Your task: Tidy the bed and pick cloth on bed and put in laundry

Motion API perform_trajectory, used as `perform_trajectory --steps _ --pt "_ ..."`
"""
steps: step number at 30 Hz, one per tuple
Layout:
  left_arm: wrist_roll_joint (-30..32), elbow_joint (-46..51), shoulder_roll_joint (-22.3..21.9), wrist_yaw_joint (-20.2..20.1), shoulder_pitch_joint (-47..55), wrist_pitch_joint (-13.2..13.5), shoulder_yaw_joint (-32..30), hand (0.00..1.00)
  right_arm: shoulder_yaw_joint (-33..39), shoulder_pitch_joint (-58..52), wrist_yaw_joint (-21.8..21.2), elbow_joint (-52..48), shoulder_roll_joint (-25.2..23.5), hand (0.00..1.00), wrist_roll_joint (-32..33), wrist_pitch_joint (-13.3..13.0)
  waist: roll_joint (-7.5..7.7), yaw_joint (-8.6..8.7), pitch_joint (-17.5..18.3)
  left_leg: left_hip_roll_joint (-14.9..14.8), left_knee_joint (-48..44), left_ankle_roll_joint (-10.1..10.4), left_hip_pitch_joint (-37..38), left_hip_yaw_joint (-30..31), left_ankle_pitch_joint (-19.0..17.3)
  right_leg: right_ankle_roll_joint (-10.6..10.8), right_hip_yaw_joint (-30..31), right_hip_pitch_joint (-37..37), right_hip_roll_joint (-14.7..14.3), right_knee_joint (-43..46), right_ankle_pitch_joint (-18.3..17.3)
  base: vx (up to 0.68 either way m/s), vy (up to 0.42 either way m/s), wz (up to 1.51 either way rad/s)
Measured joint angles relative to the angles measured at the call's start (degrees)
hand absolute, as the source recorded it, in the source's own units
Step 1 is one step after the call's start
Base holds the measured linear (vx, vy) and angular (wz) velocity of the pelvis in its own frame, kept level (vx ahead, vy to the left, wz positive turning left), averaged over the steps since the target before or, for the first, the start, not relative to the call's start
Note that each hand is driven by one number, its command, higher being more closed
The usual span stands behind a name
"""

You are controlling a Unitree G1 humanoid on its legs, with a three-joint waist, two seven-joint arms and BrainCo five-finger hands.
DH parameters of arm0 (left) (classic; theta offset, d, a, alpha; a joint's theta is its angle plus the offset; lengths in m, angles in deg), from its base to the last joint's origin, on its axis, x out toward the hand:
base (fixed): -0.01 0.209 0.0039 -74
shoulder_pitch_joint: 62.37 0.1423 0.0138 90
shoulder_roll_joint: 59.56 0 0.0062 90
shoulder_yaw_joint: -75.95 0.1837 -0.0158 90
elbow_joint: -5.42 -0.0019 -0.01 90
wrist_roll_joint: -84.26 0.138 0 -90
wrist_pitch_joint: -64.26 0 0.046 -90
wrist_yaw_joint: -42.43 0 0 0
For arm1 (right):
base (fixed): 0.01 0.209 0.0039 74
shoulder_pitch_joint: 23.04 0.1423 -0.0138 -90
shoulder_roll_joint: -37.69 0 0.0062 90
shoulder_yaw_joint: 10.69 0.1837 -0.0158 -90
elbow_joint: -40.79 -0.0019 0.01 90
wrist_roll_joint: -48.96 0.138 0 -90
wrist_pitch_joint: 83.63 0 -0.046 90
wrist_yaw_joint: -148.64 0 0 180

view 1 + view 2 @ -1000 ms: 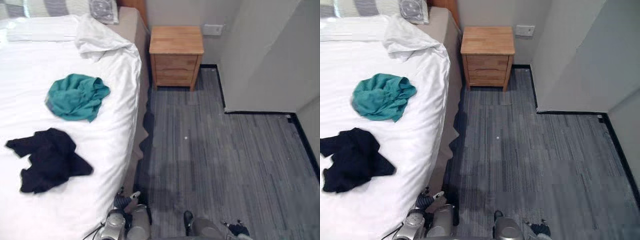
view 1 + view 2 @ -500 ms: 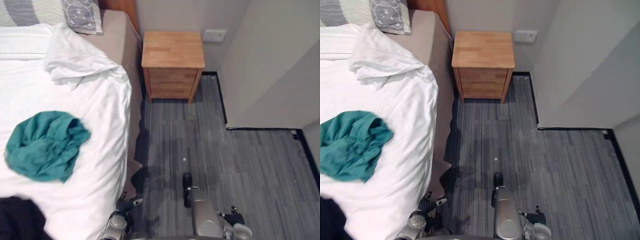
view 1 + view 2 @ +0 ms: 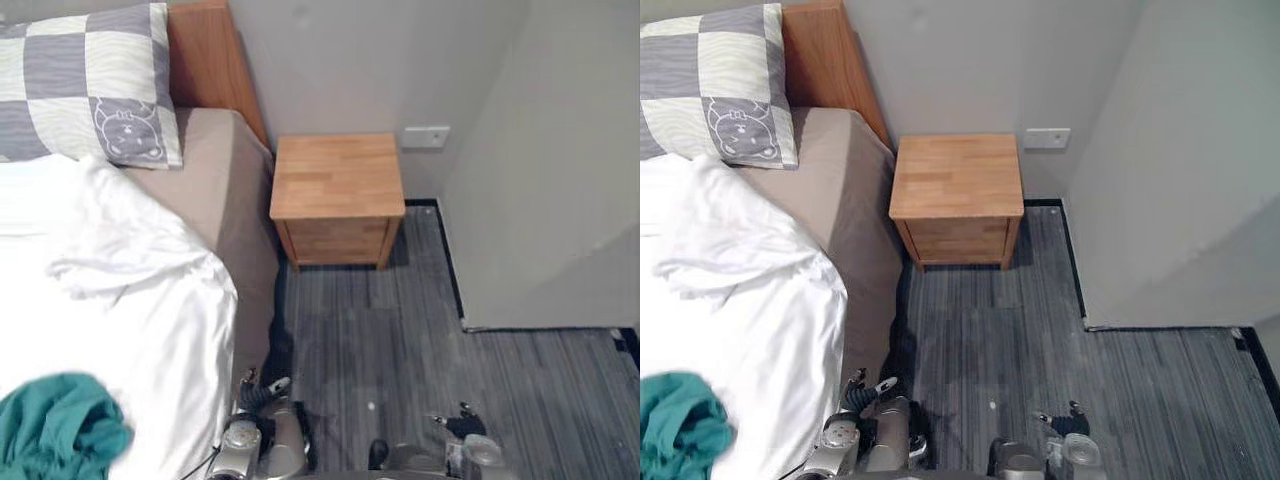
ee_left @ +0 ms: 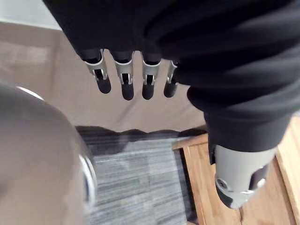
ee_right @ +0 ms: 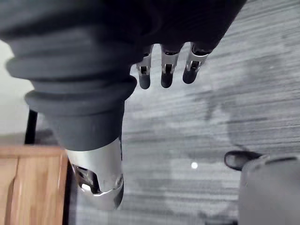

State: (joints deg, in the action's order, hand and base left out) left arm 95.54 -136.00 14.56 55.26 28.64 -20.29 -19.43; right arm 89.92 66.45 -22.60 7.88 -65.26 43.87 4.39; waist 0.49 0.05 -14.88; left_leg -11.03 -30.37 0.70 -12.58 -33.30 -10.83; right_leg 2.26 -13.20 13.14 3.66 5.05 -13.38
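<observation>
Camera swung headward; crumpled teal cloth [image 3: 55,435] on white sheet [image 3: 130,320] (rumpled); left hand [image 4: 124,82], right hand [image 5: 166,75] slack, empty.

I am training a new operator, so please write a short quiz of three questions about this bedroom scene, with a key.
1. True or false: the teal cloth lies on the white duvet.
2. What stands beside the bed? A) laundry basket B) wooden nightstand C) chair
3. Fill in: the left hand and the right hand hold ____.
Key: 1 true; 2 B; 3 nothing.
</observation>
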Motion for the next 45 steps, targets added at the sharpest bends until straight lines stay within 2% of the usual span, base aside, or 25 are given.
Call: perform_trajectory --steps 2,3,4,5,8,9,11,13,14,15,16,18,19,21,27,30,31,32,33,34,35,36,38,41,45 --pt "0.0 0.3 0.0 -0.2 0.2 0.1 -3.9 0.00 0.1 0.3 -0.2 -0.5 -1.0 0.00 -0.1 0.0 0.47 -0.76 0.4 -5.6 -12.1 -9.1 -1.0 -15.6 -3.1 2.9 -6.4 5.3 -1.5 -1.3 2.3 0.61 0.063 1.79" --pt "0.0 0.0 -0.4 -0.2 0.1 -0.1 -4.4 0.00 0.1 -0.1 -0.1 -0.6 -0.8 0.00 -0.1 0.0 0.43 -0.44 0.7 -4.4 -11.4 -10.2 -0.7 -17.2 -4.3 3.7 -8.5 6.3 -1.5 0.4 1.6 0.59 0.076 2.20" --pt "0.0 -0.1 -1.5 -0.5 1.3 -0.3 -3.6 0.00 0.6 -1.4 0.0 -0.8 1.1 0.00 -0.1 0.1 -0.78 0.49 1.8 1.0 -0.7 -14.3 1.9 -17.3 -7.5 5.7 -12.5 5.2 -0.5 9.0 -0.2 0.56 0.177 2.70" --pt "0.0 0.2 -2.1 -1.6 1.8 -0.5 -2.0 0.00 1.5 -1.2 0.0 -1.3 2.9 0.00 -0.1 0.1 -0.41 0.97 2.3 6.3 6.7 -11.5 5.3 -13.1 -8.1 6.7 -13.7 0.1 3.3 25.8 -0.6 0.55 0.178 2.59" --pt "-0.5 -2.7 -1.7 -3.1 0.3 -4.0 -0.3 0.00 1.9 1.0 0.3 -6.5 3.1 0.00 -0.1 0.1 -0.82 2.14 2.1 8.0 13.4 -7.4 13.0 -3.7 -5.5 6.1 -10.7 -9.9 7.7 50.0 -0.9 0.58 0.006 1.71" --pt "-0.7 -3.2 -1.8 -3.1 0.4 -4.3 -0.3 0.00 1.9 0.9 0.6 -8.2 2.9 0.00 -0.1 0.0 -1.10 2.52 1.9 7.6 14.6 -6.4 14.8 -2.3 -4.8 5.6 -10.0 -11.2 8.2 51.3 -1.2 0.51 -0.202 1.45" --pt "-1.7 -3.7 -2.4 -2.8 0.3 -4.7 -0.4 0.00 3.3 -0.3 2.6 -15.6 2.1 0.00 -0.1 -0.1 -1.54 2.40 1.8 5.1 17.7 -2.9 19.5 4.0 -2.7 3.6 -7.5 -18.9 10.1 47.1 -2.4 0.45 -0.311 1.40" --pt "-1.7 -3.6 -2.2 -2.3 0.4 -4.4 -0.3 0.00 5.1 -1.1 3.8 -20.8 1.8 0.00 -0.1 0.0 -1.34 2.49 1.9 3.8 18.1 -1.1 19.5 8.7 -1.7 4.0 -1.3 -23.6 9.7 38.3 -2.1 0.38 -0.517 1.62" --pt "-1.7 -3.8 -1.9 -1.3 0.7 -3.6 -0.1 0.00 6.8 -2.7 5.5 -25.9 1.7 0.00 -0.2 0.1 -0.10 2.89 2.3 3.4 18.4 1.0 19.0 14.1 -0.7 6.7 8.0 -24.6 8.7 25.4 0.0 0.32 -0.532 1.91" --pt "-1.7 -3.8 -1.3 -1.1 0.8 -3.4 0.2 0.00 7.4 -3.4 6.2 -27.9 1.6 0.00 -0.3 0.2 0.54 3.02 2.5 3.5 18.4 2.5 18.3 16.2 -0.7 7.2 12.1 -24.3 8.5 20.6 1.7 0.26 -0.585 2.24" --pt "-1.6 -3.8 0.8 -0.7 1.4 -2.4 0.2 0.00 9.0 -4.8 7.5 -32.4 1.0 0.00 -1.1 0.4 2.44 3.44 2.8 4.3 18.1 6.1 17.1 21.3 -1.6 10.0 20.0 -24.0 8.3 15.4 7.1 0.14 -0.523 1.61" --pt "-1.7 -4.5 -0.2 -0.1 2.3 -2.4 0.4 0.00 12.3 -5.6 8.9 -40.7 2.7 0.00 -3.7 1.2 -2.91 3.78 4.0 0.2 19.2 8.6 13.6 28.9 0.3 10.6 25.4 -23.4 2.3 18.2 5.3 0.16 -0.577 1.66" --pt "-1.6 -4.7 0.0 -0.1 3.2 -2.3 0.6 0.00 13.2 -6.0 9.8 -45.9 2.7 0.00 -5.8 1.3 -3.11 3.61 4.2 -0.2 20.2 8.8 13.0 31.2 2.1 11.0 29.6 -22.9 0.7 19.9 1.9 0.12 -0.400 1.55" --pt "-1.6 -4.9 0.2 -0.4 2.9 -2.4 0.2 0.00 12.7 -4.0 10.1 -54.2 5.3 0.00 -10.2 1.2 -2.98 3.38 4.1 -1.1 22.6 10.8 12.2 34.4 6.6 8.1 24.9 -22.3 0.3 22.5 -1.3 0.04 -0.406 1.30" --pt "-1.7 -4.2 0.5 -0.8 3.0 -1.4 -0.1 0.00 5.9 5.0 10.0 -58.7 11.7 0.00 -16.3 -1.3 -2.76 0.55 5.0 -2.4 23.8 10.2 9.0 39.1 10.4 3.5 15.9 -19.1 -1.4 19.6 -1.8 -0.09 -0.148 0.89" --pt "-1.7 -2.9 0.5 -1.6 3.0 -1.2 -3.2 0.00 -0.5 7.1 9.7 -58.7 11.9 0.00 -17.6 -1.9 -2.09 -0.33 4.3 -2.2 22.3 -0.2 7.8 30.3 11.0 2.6 11.9 -16.2 1.1 16.8 -1.3 -0.12 0.058 0.71" --pt "-1.7 -2.4 0.7 -1.6 3.4 -1.3 -3.9 0.00 -2.8 7.7 9.4 -58.6 12.2 0.00 -18.1 -1.9 -3.45 -1.22 4.3 -3.4 22.4 -3.5 7.4 25.2 9.5 2.5 12.1 -15.1 1.1 15.7 -1.2 -0.04 0.000 0.54" --pt "-1.6 -2.4 1.4 -1.6 4.1 -1.4 -4.1 0.00 -4.4 8.6 8.7 -58.7 12.3 0.00 -18.6 -2.0 -2.76 -0.77 4.9 -3.6 24.9 -4.8 8.2 21.7 8.1 1.4 12.4 -13.8 1.2 12.6 0.2 -0.02 0.005 0.62" --pt "-1.6 -2.5 2.0 -1.6 4.2 -1.5 -4.3 0.00 -4.9 9.1 8.4 -58.6 12.3 0.00 -18.8 -2.1 -1.52 -0.70 4.8 -3.4 25.2 -4.0 8.9 19.4 7.1 1.2 12.5 -13.5 2.2 10.8 1.2 0.04 0.088 0.67" --pt "-1.6 -2.4 2.8 -1.6 4.0 -1.7 -4.4 0.00 -4.9 10.9 8.1 -58.3 13.2 0.00 -19.3 -2.1 -1.88 -0.92 4.4 -4.1 19.2 -3.3 6.9 18.0 7.7 2.4 11.3 -13.6 3.1 10.0 2.6 0.03 0.110 0.48" --pt "-1.0 -2.7 2.8 -1.7 4.9 -2.2 -4.1 0.00 -5.0 12.5 7.5 -58.3 14.8 0.00 -19.3 -2.0 -4.26 -0.74 4.6 -4.6 15.5 -2.6 6.7 17.8 8.7 3.0 9.9 -13.4 2.5 10.0 2.8 0.04 0.117 0.54" --pt "-0.3 -3.1 3.0 -1.7 5.4 -2.7 -4.0 0.00 -5.0 13.0 7.5 -58.2 15.1 0.00 -19.3 -2.0 -4.47 -0.25 4.6 -4.4 17.0 1.3 6.7 17.5 10.0 3.5 8.8 -13.5 2.7 10.2 2.5 0.03 0.078 0.55" --pt "0.8 -3.2 3.4 -1.7 6.9 -2.9 -3.6 0.00 -6.5 16.1 7.2 -56.6 16.4 0.00 -19.2 -1.9 -3.90 0.06 4.1 -1.6 23.8 5.0 7.0 17.6 14.0 4.6 7.8 -15.1 4.5 9.6 3.2 -0.02 0.097 0.44" --pt "0.9 -3.2 5.1 -1.8 6.4 -3.0 -1.6 0.00 -9.2 22.4 7.0 -54.2 19.0 0.00 -19.1 -1.9 -3.12 0.67 2.2 0.6 30.8 4.4 4.5 18.9 19.2 5.2 6.4 -19.5 5.8 9.9 4.1 -0.07 0.091 0.46" --pt "0.9 -2.3 6.4 -2.7 1.3 -2.0 1.5 0.00 -13.6 41.2 6.0 -44.9 26.0 0.00 -19.0 -1.9 -4.23 -0.66 -4.3 2.2 35.6 3.5 -0.6 19.2 23.8 6.0 6.0 -26.6 6.8 11.1 6.1 -0.13 0.080 0.19"
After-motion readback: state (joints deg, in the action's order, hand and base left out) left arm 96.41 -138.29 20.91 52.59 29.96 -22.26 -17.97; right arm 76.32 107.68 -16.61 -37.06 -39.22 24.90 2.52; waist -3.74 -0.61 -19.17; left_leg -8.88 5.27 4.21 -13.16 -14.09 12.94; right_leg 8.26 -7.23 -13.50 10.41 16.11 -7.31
